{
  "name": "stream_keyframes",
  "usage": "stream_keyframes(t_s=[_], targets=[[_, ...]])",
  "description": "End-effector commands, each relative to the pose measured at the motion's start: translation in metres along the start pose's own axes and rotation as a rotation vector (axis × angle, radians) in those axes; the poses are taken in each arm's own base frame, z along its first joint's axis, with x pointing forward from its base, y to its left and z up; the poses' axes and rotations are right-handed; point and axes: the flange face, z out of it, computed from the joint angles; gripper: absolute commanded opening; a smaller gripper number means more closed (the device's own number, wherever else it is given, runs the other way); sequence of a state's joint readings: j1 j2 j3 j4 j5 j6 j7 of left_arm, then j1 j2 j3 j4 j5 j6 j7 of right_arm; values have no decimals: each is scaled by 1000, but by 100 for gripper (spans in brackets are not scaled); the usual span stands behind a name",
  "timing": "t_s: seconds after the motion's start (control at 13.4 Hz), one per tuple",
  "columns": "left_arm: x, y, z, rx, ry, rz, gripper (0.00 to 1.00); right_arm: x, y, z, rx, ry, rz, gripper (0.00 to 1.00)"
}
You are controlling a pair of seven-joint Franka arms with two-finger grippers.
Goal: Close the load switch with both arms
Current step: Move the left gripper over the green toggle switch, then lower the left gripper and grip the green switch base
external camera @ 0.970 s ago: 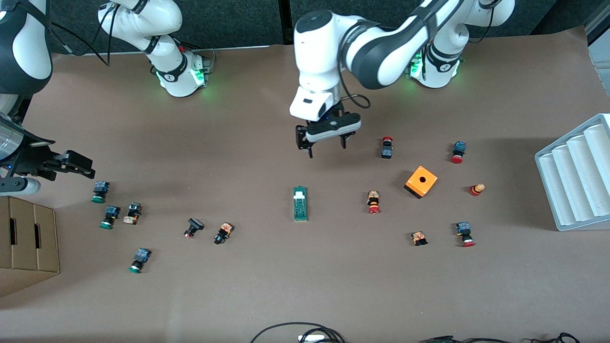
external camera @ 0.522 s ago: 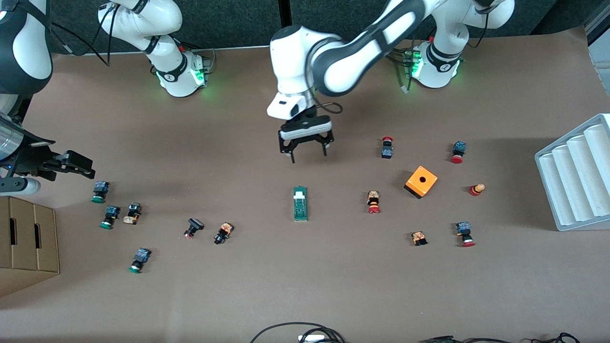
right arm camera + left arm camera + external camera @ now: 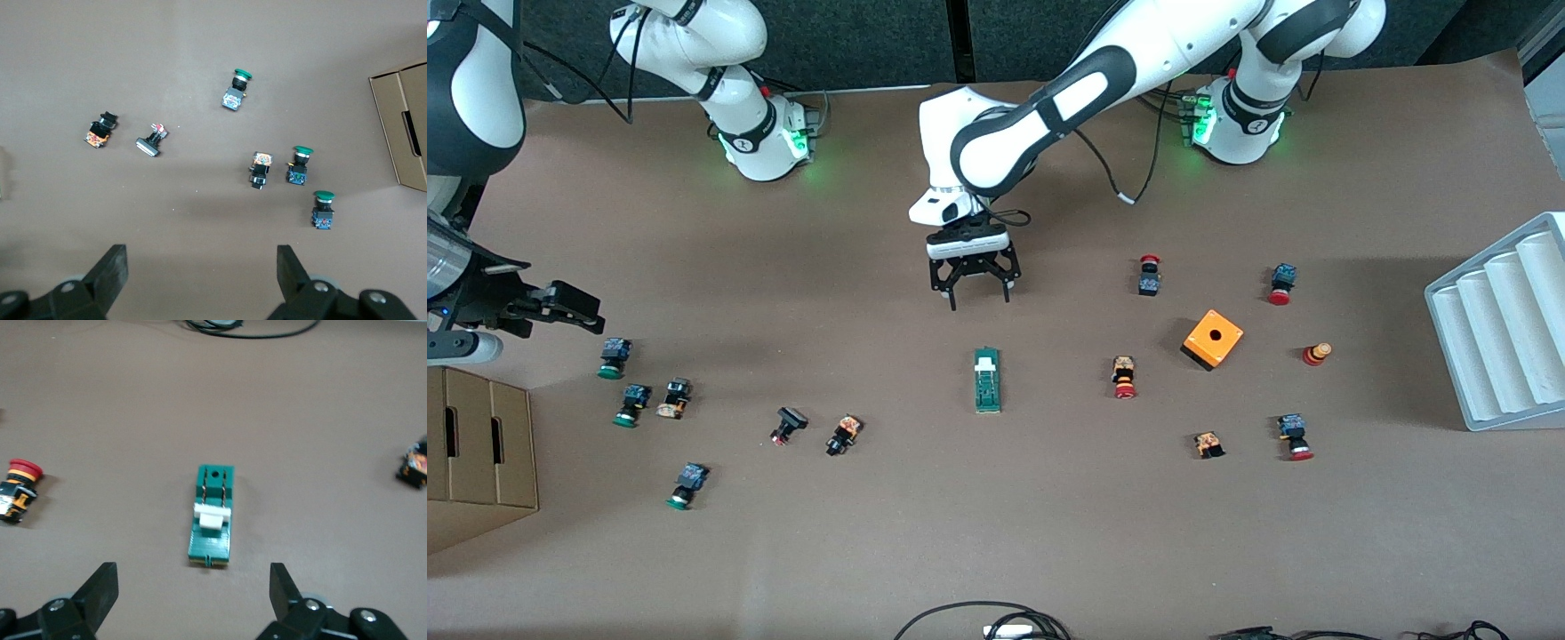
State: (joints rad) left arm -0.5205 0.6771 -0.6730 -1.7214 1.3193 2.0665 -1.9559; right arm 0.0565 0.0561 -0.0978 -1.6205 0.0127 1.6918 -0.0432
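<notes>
Left tool [image 3: 973, 292]: it hangs over bare worktop [image 3: 996, 533], a little toward the robots' bases from the load switch; fingers spread wide, released, nothing between them. In the left wrist view the two black fingertips [image 3: 100, 587] stand on either side of the switch but well clear of it.
Load switch [image 3: 987, 380]: narrow green block lying flat on the worktop near the middle, its long side pointing from the bases toward the front camera; the white tab [image 3: 212, 516] sits nearer the end that faces the bases. Nothing touches it.
Right tool [image 3: 569, 307]: over the right arm's end of the worktop, above the group of green-capped buttons; fingers apart, released, holding nothing. This arm waits.
Green-capped buttons [image 3: 613, 357]: scattered at the right arm's end, beside a cardboard box [image 3: 480, 449] at the edge.
Orange box [image 3: 1213, 339]: square, with a hole on top, toward the left arm's end, well apart from the switch.
Red-capped buttons [image 3: 1124, 377]: spread around the orange box.
White rack [image 3: 1503, 324]: at the left arm's end of the worktop.
</notes>
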Motion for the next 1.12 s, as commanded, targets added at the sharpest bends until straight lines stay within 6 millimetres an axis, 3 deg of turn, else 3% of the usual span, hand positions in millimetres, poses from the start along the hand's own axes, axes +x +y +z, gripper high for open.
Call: stream_keyframes(t_s=[0.0,0.3,0.45,0.67,0.75,0.9,1.04], targets=[[-17,2,9,-23,53,39,100,2,4,-1,-29,8,3,100],[-39,-2,49,-71,180,-9,100,3,4,0,-17,6,9,100],[-47,-2,58,-89,224,-33,100,5,0,6,-17,-6,3,100],[-84,0,71,-55,286,-32,100,5,0,9,-19,-17,-9,100],[-92,-2,79,-46,320,-32,100,9,-1,20,-27,-36,-18,100],[-98,1,87,-44,354,-33,99,11,-2,25,-20,-42,-16,100],[-102,4,93,-52,367,-19,99,11,-19,25,-18,-42,-37,100]])
